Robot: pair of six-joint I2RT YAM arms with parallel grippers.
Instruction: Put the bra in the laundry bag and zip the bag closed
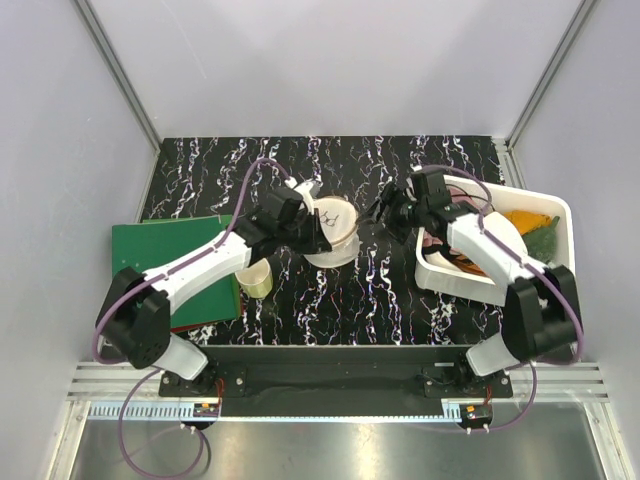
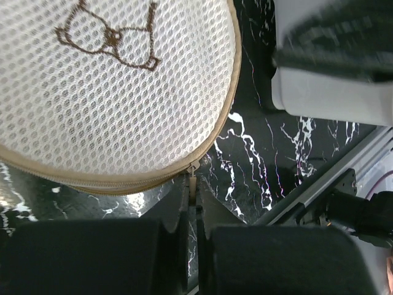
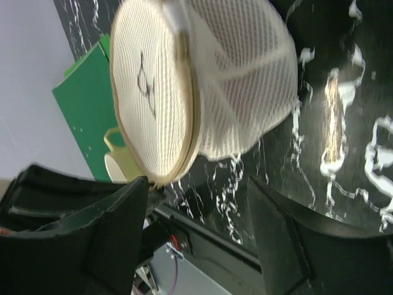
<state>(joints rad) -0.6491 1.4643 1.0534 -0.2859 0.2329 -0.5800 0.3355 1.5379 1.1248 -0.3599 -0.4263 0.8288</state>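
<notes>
I work in a lab test cell: white panel walls (image 1: 330, 60), aluminium frame posts (image 1: 117, 70), a marbled black tabletop (image 1: 340, 300).

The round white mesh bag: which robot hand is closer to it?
Left. The left gripper pinches the bag by its zipper pull; the right gripper is open, off to its right, not touching.

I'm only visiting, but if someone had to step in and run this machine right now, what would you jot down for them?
Left gripper: shut on the zip tab at the laundry bag rim.
Right gripper: open, empty, facing the bag with a gap between.
The bag sits between the two grippers; the zip stretch in view looks closed.
Bra: not clearly seen; the mesh shows no dark red, so check the white bin.
Left to do: confirm the bra is inside, finish the zip.
</notes>
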